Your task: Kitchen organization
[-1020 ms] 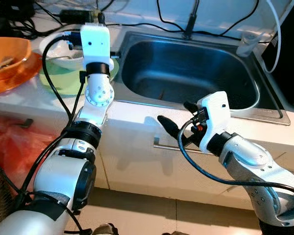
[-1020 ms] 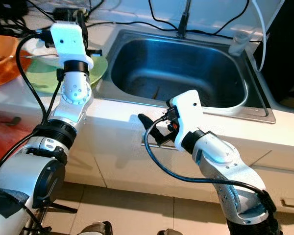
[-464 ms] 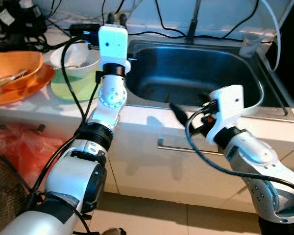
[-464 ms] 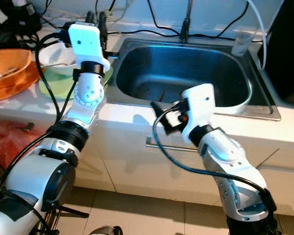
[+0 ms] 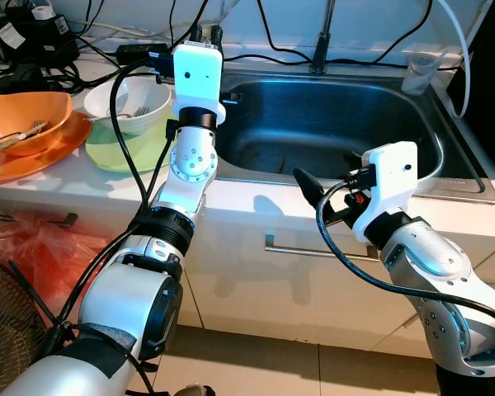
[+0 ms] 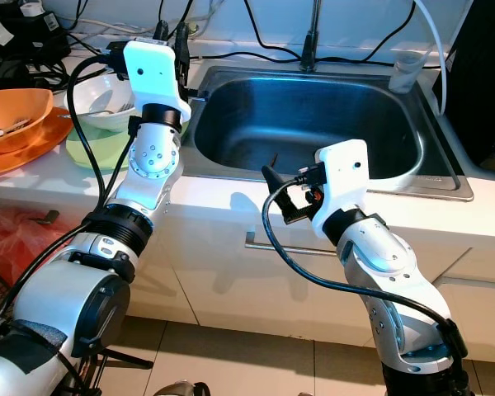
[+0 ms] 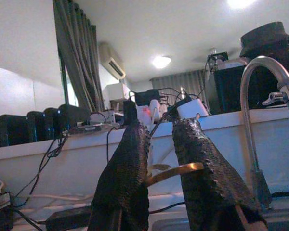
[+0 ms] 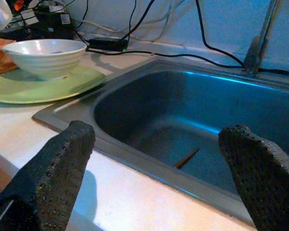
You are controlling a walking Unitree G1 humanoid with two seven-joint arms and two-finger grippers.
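Left eye view: the left end effector (image 5: pixel 205 37) is raised at the sink's (image 5: pixel 231 169) left rim, beside a white bowl (image 5: pixel 126 103) on a green plate (image 5: pixel 128 153); the right end effector (image 5: pixel 326 183) hovers over the bench (image 5: pixel 256 198) edge. Left wrist view: 2 fingers (image 7: pixel 125 178) pinch a thin, curved golden piece (image 7: pixel 176 171), apparently light, stiff cutlery; its slim, slippery stem needs a firm grip. Right wrist view: the fingers (image 8: pixel 62 159) are spread wide, holding nothing, facing a chopstick-like stick (image 8: pixel 187 157) on the sink floor.
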